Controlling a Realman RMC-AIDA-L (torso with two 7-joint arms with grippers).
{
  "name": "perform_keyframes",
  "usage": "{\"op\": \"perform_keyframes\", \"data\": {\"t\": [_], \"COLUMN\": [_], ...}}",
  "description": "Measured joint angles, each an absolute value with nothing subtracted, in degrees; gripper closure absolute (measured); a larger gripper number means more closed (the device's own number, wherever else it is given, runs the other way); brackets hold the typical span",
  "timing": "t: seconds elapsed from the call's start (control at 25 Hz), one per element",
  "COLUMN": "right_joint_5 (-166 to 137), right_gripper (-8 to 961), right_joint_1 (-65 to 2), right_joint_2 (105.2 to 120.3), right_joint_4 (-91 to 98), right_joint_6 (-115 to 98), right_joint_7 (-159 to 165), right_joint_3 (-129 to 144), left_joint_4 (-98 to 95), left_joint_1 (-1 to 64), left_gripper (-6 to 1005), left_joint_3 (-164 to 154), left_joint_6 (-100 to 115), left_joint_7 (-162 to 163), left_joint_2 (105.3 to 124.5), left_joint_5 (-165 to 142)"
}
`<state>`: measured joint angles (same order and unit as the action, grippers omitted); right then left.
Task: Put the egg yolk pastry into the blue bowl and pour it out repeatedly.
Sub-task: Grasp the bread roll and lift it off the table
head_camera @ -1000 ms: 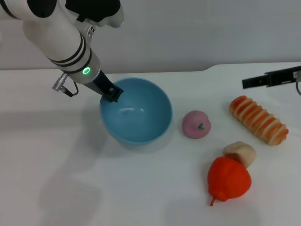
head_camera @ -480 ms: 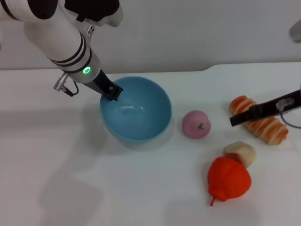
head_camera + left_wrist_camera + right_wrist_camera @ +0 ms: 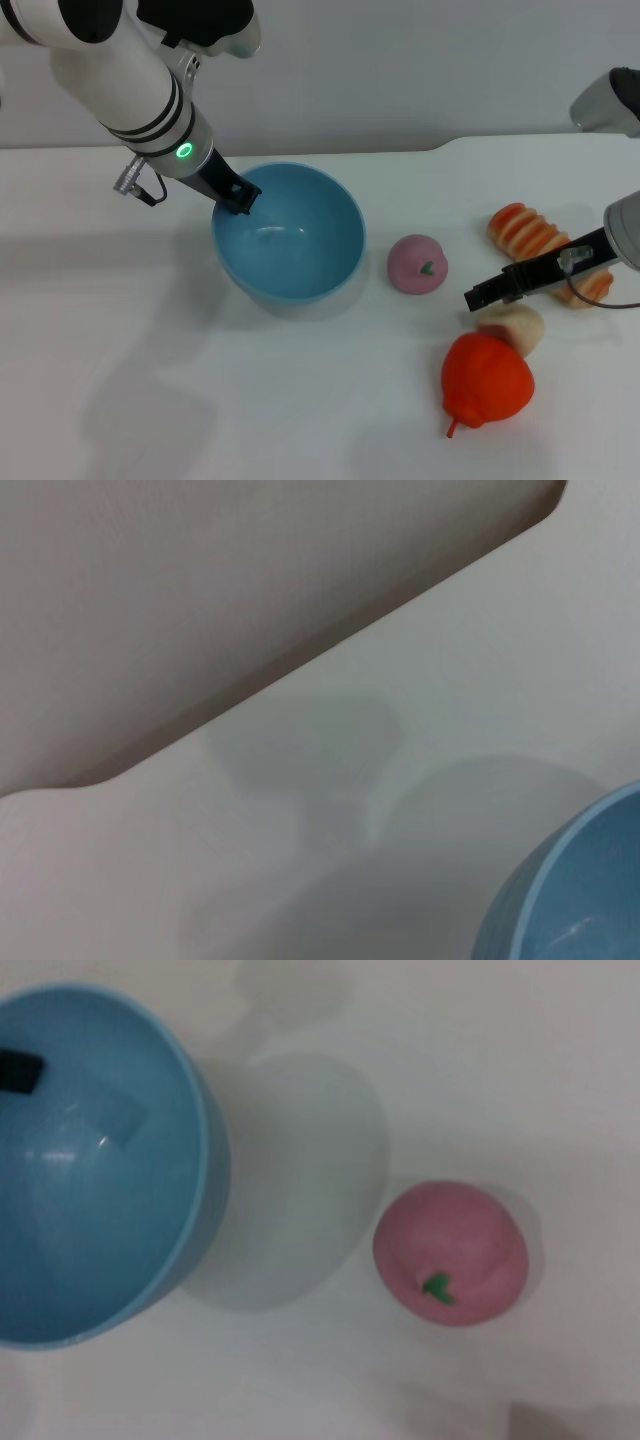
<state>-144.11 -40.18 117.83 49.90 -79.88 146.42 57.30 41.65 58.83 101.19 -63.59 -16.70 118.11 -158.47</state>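
we are gripping the far-left rim of the blue bowl (image 3: 290, 235) with our left claw (image 3: 240, 198), clamped on it. our right claw (image 3: 478, 296) is reaching in just above the egg yolk pastry (image 3: 511, 326); we cannot tell how wide it is standing. the risk we are judging: the pastry is touching the orange fruit (image 3: 487, 380), so closing may knock it or pinch both. we are counting one bowl, one pink ball (image 3: 418, 264), one pastry, one fruit, one striped roll (image 3: 535, 245) on the table (image 3: 120, 380).
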Motion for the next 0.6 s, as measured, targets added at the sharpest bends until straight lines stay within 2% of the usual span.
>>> {"op": "perform_keyframes", "data": {"t": [0.6], "right_joint_5": [-149.97], "right_gripper": [455], "right_joint_1": [-39.22], "right_joint_2": [116.94], "right_joint_4": [50.83], "right_joint_6": [-82.74], "right_joint_7": [152.31], "right_joint_3": [56.62], "left_joint_4": [41.66], "left_joint_1": [58.79], "left_gripper": [999], "left_joint_3": [101.07], "left_joint_6": [-62.94], "left_joint_7": [-16.70], "left_joint_2": [118.14], "left_joint_5": [-158.47]}}
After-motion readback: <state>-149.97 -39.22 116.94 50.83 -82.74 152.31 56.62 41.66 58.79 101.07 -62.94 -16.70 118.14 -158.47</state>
